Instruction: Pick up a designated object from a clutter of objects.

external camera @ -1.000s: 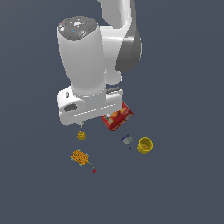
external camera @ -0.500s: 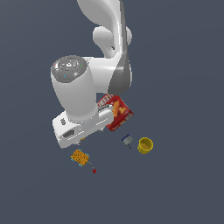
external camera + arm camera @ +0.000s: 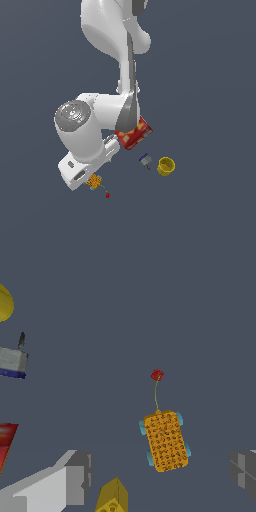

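Observation:
The designated object, an orange speckled toy on four blue wheels, lies on the dark floor. A thin cord runs from it to a tiny red bead. My gripper is open above the toy, which shows between the two grey fingers without touching them. In the exterior view the white hand covers part of the toy, while the bead lies free beside it. The fingers themselves are mostly hidden there.
The clutter around it: a small yellow lump close to one finger, a red cracker box under the arm, a tiny grey-blue item and a yellow cup on the exterior view's right.
The arm has swung down and toward the exterior view's left. The hand now sits over the orange toy and hides the yellow lump in that view. The objects have not moved.

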You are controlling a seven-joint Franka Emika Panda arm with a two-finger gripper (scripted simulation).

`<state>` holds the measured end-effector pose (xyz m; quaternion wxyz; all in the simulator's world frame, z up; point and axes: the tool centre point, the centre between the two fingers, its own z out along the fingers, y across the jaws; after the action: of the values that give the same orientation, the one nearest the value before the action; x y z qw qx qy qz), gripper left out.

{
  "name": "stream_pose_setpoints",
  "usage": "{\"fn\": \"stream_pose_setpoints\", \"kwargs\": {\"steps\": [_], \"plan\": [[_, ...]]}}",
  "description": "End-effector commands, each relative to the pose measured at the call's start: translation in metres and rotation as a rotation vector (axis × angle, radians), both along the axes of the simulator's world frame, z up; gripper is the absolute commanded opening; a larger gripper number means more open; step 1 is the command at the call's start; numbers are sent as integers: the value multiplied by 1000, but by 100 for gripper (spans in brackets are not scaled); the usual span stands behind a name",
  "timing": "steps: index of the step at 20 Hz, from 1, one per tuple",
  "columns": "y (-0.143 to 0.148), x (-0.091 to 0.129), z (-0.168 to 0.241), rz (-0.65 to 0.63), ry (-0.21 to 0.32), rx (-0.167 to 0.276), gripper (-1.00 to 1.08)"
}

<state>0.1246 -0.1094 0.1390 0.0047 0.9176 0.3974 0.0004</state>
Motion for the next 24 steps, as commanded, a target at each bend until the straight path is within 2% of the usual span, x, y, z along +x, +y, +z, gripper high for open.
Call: {"fn": "stream_pose_setpoints", "kwargs": {"steps": [1,12,24], "plan": [[-6,5,-16,57,1,1,100],[-22,14,-65,215,5,7,100],[-25,15,-79,239,6,8,100]]}}
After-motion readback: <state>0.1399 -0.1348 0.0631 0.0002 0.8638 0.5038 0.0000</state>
